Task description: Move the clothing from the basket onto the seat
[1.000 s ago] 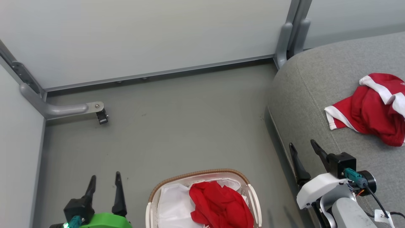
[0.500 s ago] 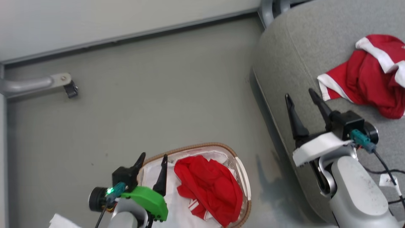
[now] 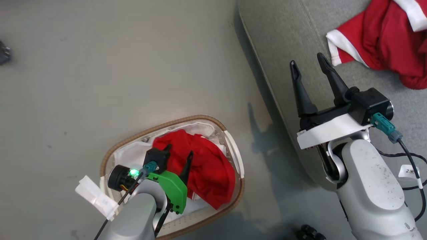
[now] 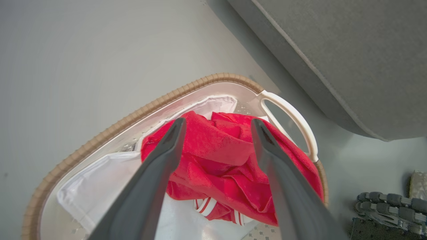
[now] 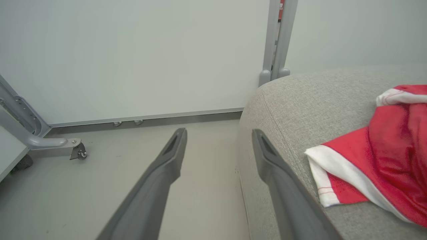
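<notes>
The left gripper (image 4: 217,122) hangs spread wide over the red garment (image 4: 220,156) in the basket (image 4: 133,115); the right gripper (image 3: 307,60) gapes too

Smooth grey floor (image 3: 133,66) meets pale wall panels (image 5: 133,50)

On the seat (image 3: 283,40), the red garment (image 3: 383,43) is cut by the top and right edges of the head view. A dark thing (image 3: 308,233) at that view's bottom edge is also cut off and cannot be identified. The writing on the cable tag (image 3: 407,171) is too small to read. In the basket (image 3: 234,155), the left gripper (image 3: 180,149) and its arm cover the near part of the second garment (image 3: 206,170) and of the liner (image 3: 133,155). In the left wrist view it is not clear if the fingertips (image 4: 175,133) touch the cloth.
</notes>
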Tool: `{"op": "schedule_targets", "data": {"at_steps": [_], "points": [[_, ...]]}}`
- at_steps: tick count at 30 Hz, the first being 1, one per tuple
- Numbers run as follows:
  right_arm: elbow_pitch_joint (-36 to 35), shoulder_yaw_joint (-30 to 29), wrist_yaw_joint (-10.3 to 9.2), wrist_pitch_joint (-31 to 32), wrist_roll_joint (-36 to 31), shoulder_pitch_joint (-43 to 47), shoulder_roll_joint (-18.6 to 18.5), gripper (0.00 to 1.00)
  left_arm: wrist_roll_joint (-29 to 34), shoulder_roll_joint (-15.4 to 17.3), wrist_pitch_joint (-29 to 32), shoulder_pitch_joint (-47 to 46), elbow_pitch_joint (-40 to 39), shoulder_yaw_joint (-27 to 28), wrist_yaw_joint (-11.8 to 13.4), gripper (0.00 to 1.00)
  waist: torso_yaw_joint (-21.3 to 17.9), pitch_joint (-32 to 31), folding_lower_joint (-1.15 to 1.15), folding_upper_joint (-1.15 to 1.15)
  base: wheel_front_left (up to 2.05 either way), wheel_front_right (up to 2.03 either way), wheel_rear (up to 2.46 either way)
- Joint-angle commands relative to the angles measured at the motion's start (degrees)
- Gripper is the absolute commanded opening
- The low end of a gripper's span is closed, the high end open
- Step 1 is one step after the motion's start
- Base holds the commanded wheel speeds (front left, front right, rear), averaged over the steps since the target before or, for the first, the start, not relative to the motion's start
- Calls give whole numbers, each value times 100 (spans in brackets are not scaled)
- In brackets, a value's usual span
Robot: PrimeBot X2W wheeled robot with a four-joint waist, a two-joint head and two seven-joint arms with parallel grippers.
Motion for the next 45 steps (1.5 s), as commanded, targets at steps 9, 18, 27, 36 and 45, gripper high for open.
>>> {"op": "schedule_targets", "data": {"at_steps": [9,18,27,36,45], "points": [[-140,-61,-8,1,38,-181,117,100,-287,72,4,-756,690,-1102,-15,100,-839,1214,0,10,0,0,0],[-136,-87,-8,1,9,-257,155,100,-365,144,4,-1187,1412,-1231,-7,100,-896,1407,0,10,0,0,0],[37,-111,-7,1,-8,-182,161,100,-463,108,4,-910,987,-991,-13,0,-560,899,0,10,0,0,0],[298,-91,-7,1,39,145,85,100,-228,98,4,-3,-424,-298,-8,0,35,-218,0,10,0,0,0],[545,-157,-8,1,56,721,-50,100,152,47,1,1097,-1945,454,-13,0,655,-1268,0,10,0,0,0]]}}
